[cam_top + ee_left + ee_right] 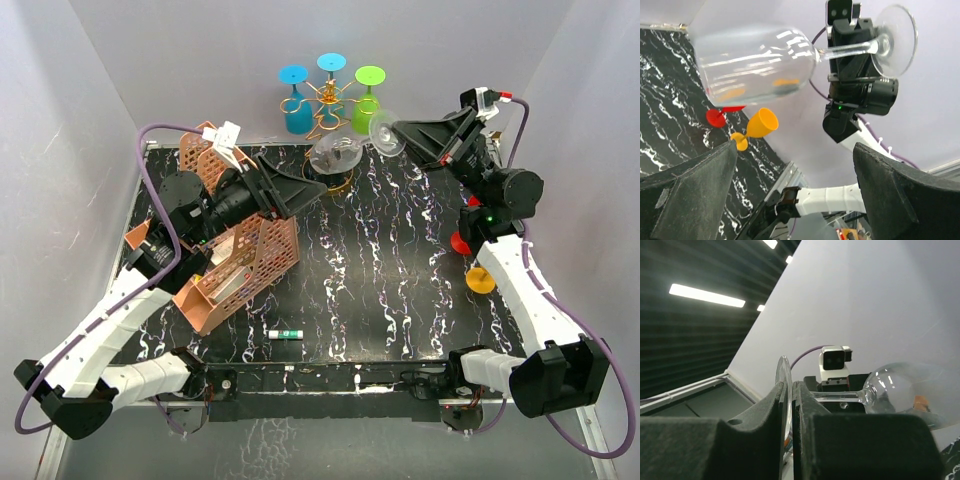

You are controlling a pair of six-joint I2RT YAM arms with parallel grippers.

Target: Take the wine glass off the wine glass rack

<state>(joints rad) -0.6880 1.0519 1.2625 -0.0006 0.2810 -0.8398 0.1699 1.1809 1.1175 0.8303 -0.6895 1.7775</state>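
Bench (400, 285) first: the gold wine glass rack (330, 100) stands at its far edge, three coloured glasses (297, 112) hanging foot-up on it. My right pincer (402, 132) is clamped on the foot end of the clear wine glass (345, 152), holding it sideways in the air just clear of the rack, while my left pincer (318, 186) gapes wide toward the bowl (755, 65), probably to receive it.

Clear glossy wine glass (755, 65), gold metal-wire rack (330, 95), blk marbled tabletop (400, 260).
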